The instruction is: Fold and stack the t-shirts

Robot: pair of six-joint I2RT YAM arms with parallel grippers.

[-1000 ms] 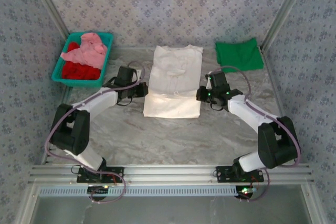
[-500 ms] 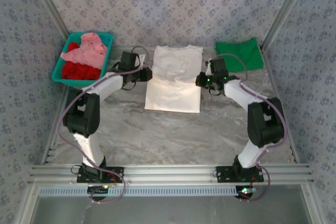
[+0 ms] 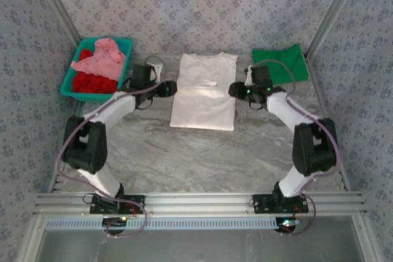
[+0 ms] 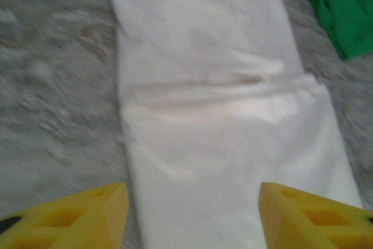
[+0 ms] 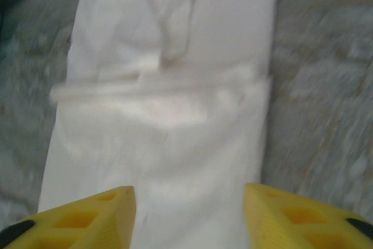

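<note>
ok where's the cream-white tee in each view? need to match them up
Top external: cream-white t-shirt at centre, in the upper half of the frame.
Left wrist: it runs down the middle, top to bottom.
Right wrist: it runs down the middle, top to bottom.
Shared landmark: the crosswise fold edge on the shirt.

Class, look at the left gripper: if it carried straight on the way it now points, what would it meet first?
Most likely the cream-white t-shirt. The left gripper points across it with its fingers open, though its height above the cloth is unclear.
</note>
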